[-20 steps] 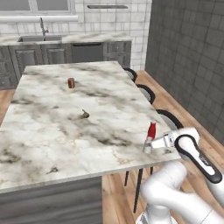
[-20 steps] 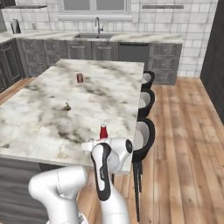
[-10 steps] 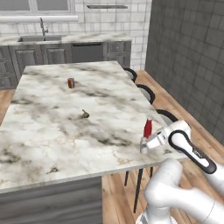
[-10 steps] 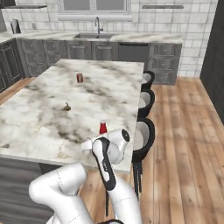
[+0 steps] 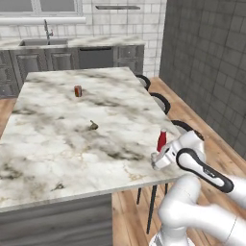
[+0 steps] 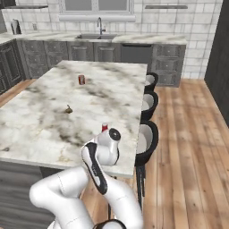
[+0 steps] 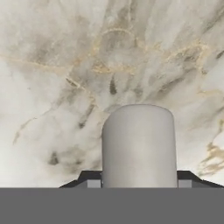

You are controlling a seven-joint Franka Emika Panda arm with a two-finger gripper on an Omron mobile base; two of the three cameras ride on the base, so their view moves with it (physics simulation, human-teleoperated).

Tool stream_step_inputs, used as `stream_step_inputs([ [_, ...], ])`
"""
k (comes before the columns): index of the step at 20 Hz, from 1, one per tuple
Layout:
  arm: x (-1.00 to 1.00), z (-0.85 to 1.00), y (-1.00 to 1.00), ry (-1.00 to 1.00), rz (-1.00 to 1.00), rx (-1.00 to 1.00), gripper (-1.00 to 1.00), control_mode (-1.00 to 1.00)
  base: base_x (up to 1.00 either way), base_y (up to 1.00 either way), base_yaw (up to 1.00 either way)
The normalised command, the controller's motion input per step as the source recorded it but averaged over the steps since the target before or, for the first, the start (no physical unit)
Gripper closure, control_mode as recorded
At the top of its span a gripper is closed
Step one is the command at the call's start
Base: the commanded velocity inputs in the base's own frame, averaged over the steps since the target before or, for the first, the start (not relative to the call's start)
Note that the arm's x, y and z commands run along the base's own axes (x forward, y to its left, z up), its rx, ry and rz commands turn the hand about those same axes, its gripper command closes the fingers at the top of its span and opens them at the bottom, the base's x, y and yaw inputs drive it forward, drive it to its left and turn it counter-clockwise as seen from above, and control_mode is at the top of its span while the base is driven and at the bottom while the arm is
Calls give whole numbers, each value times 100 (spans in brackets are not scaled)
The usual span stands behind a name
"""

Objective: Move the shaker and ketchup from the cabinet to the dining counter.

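Note:
A grey cylindrical shaker (image 7: 139,146) stands upright between my dark fingertips (image 7: 89,179), just over the veined marble. My gripper (image 5: 156,161) is shut on it, low at the near right edge of the dining counter (image 5: 72,144). The slim red ketchup (image 5: 162,140) stands upright on the counter right behind the hand; its cap (image 6: 104,128) pokes up above my wrist in the right base view. The cabinet is out of view.
A small red can (image 5: 78,91) and a little brown object (image 5: 93,126) sit farther back on the marble. Round black stools (image 6: 147,134) line the counter's right side. A sink and dark low units (image 5: 45,45) run along the tiled back wall.
My hand has slid left along the counter's near right edge, in over the marble beside the ketchup. The can and the brown object have stayed put.

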Motion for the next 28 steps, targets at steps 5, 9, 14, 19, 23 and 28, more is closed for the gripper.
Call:
stream_step_inputs([
  [5, 0, -36, -56, -44, 12, -8, -100, -100, 0, 0, 0],
  [9, -3, 2, -76, -24, 1, 0, -100, -100, 0, 0, 0],
  [14, -44, 14, -52, -21, 0, 0, -100, -100, 0, 0, 0],
  [19, -51, 41, -11, -11, 0, 0, -100, -100, 0, 0, 0],
  [23, -16, 93, 0, 0, -1, 0, -100, -100, 0, 0, 0],
  [28, 0, 100, 0, 7, -4, -4, -100, -100, 0, 0, 0],
])
